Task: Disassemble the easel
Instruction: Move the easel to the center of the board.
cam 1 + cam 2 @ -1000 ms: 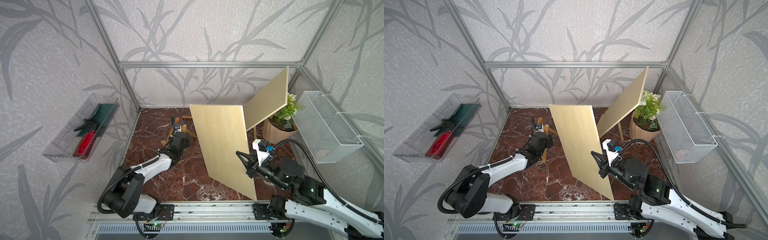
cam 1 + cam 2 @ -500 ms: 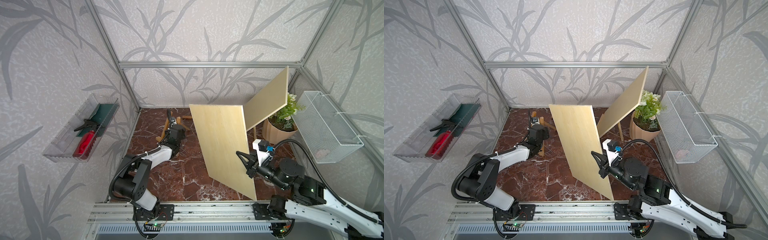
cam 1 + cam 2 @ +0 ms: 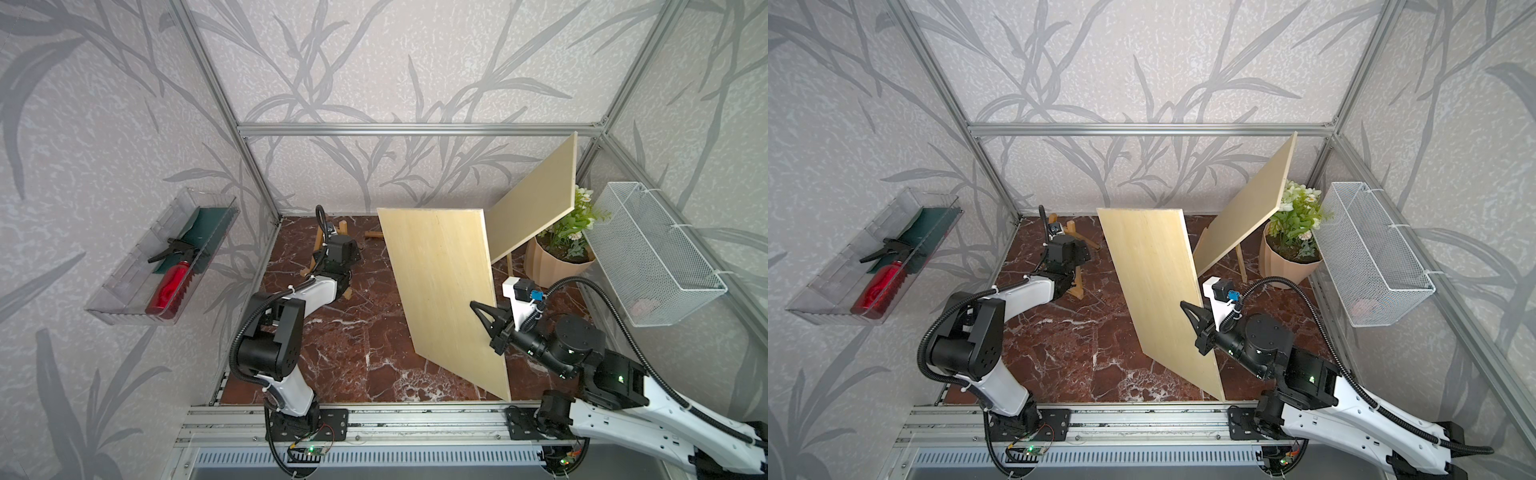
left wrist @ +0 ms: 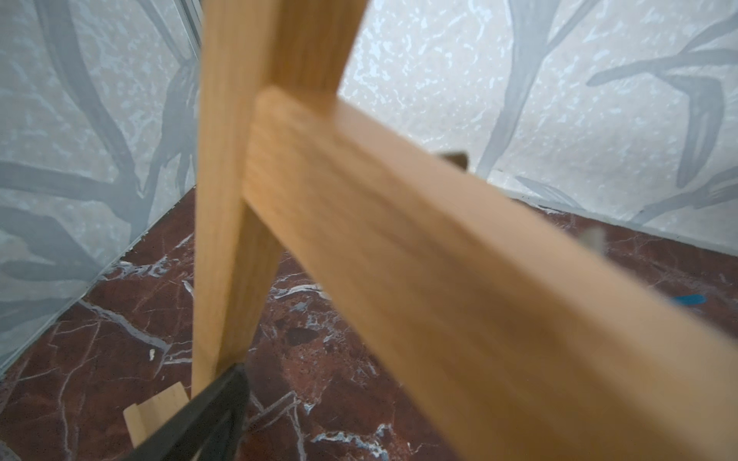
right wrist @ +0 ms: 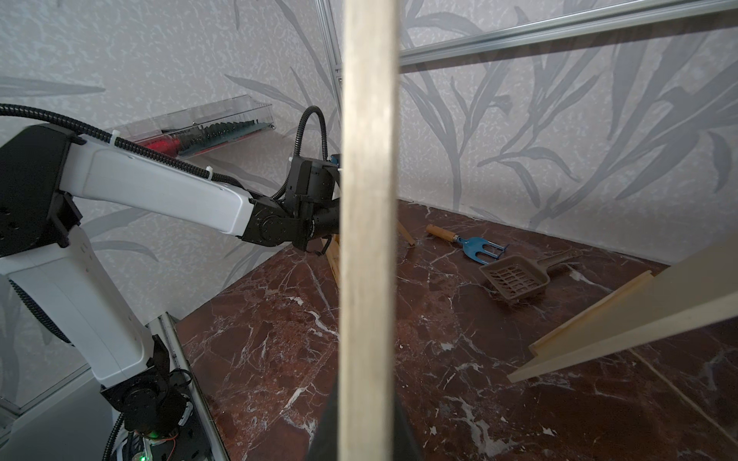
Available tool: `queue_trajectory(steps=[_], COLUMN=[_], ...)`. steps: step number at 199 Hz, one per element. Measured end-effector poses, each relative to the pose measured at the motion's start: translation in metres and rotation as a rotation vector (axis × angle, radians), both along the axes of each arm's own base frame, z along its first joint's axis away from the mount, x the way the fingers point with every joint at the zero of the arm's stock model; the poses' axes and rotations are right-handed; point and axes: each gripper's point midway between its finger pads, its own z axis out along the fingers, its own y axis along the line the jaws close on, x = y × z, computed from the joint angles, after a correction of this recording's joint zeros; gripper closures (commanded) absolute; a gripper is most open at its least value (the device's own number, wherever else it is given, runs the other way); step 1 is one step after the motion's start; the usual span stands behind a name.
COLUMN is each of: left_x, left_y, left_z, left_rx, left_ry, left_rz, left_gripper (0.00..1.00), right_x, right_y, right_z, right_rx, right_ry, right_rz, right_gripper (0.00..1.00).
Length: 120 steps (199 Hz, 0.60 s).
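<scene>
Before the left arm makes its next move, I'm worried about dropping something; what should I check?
1. Right gripper clamped on edge of held board: ok.
2. Held board off the floor: cannot tell.
3. Left gripper clear of small easel: cannot tell.
4. Second board apart from held board: ok.
5. Floor free of loose tools: not ok; fork and scoop lie there.

My left arm (image 3: pixel 291 299) stretches low toward the back left corner of the desk (image 3: pixel 357 345). Of the left tool (image 3: pixel 334 245) I see only one black finger (image 4: pixel 215 411), so I can't judge its spread. My right arm (image 3: pixel 582 353) angles up from the front right, its right tool (image 3: pixel 484 318) clamped on the wooden panel (image 3: pixel 440 282).
</scene>
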Motion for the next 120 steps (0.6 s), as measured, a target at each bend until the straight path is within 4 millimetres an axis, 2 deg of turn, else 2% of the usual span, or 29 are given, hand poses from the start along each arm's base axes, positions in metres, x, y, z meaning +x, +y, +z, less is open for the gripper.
queue_trajectory(steps=[50,84,102,120], left_x=[-0.023,-0.046,-0.058,-0.071], left_y=[-0.011,-0.019,-0.028,-0.039], left_z=[0.020,0.023,0.025,0.038], left_rx=[-0.119,-0.194,-0.229,-0.261], left_ry=[-0.031,-0.026,-0.011,-0.015], left_rz=[-0.048,-0.084,-0.110,-0.140], left_gripper=[0.01,0.01,0.01,0.01], right_x=[0.002,0.004,0.005,0.006], right_y=[-0.001,0.000,0.000,0.002], right_z=[0.000,-0.001,-0.001,0.001], right_rx=[0.005,0.011,0.012,0.007], right_ry=[0.008,0.017,0.019,0.021], right_rz=[-0.015,-0.026,-0.028,-0.028], right_gripper=[1.00,1.00,1.00,1.00])
